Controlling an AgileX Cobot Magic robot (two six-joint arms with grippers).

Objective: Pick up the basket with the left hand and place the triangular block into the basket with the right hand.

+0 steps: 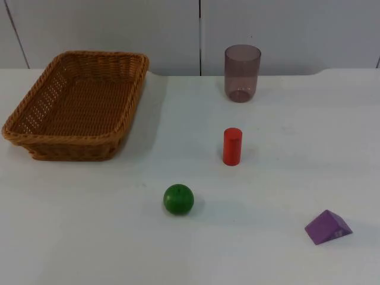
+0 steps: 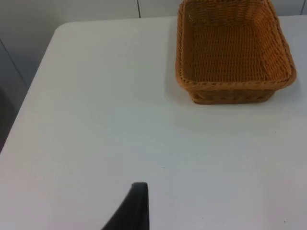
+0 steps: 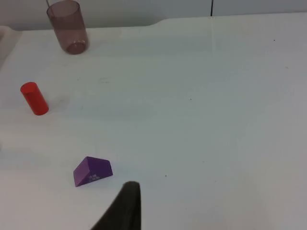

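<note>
Five items logged in top view: basket [image 1: 77, 107] upper left, purple triangular block [image 1: 328, 227] lower right, well apart. Left wrist view: found left gripper [image 2: 136, 206] above table [image 2: 96, 120], basket [image 2: 235, 52] beyond; couldn't tell jaw state. Right wrist view: found right gripper [image 3: 125, 207] near triangular block [image 3: 92, 171], not touching; jaw state equally untellable.

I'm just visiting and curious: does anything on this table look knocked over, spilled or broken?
Nothing stands out. The basket sits flat and empty, the cup and red cylinder stand upright, and the green ball and purple triangular block rest on the table.
</note>
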